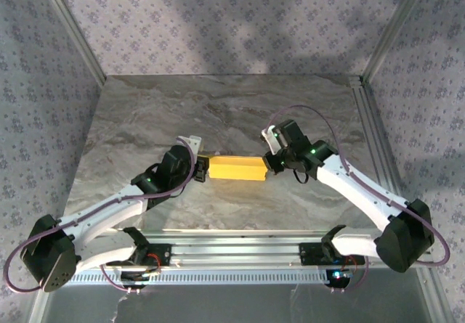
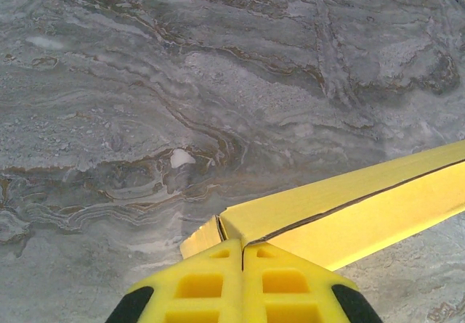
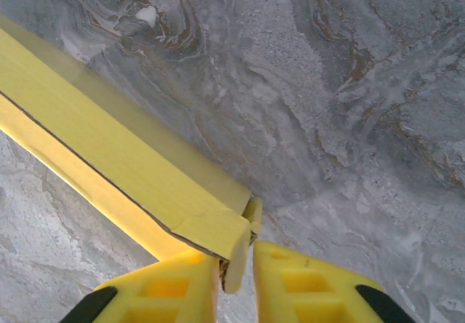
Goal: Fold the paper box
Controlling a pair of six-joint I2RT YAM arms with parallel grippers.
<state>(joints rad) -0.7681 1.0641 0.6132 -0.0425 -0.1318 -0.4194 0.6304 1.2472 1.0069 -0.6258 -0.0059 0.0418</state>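
Left pincer (image 2: 242, 254) clenched at paper box (image 2: 349, 207) edge, right pincer (image 3: 236, 256) ajar around far flap (image 3: 234, 278)

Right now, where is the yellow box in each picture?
Top external: the yellow box is in the middle of the picture, a little below centre.
Left wrist: the yellow box runs from bottom centre up to the right edge.
Right wrist: the yellow box runs from the left edge down to bottom centre.
Shared landmark: the grey marbled table.

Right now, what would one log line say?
paper box: yellow, between arms | left pincer: shut on its end | right pincer: slightly open around other end flap
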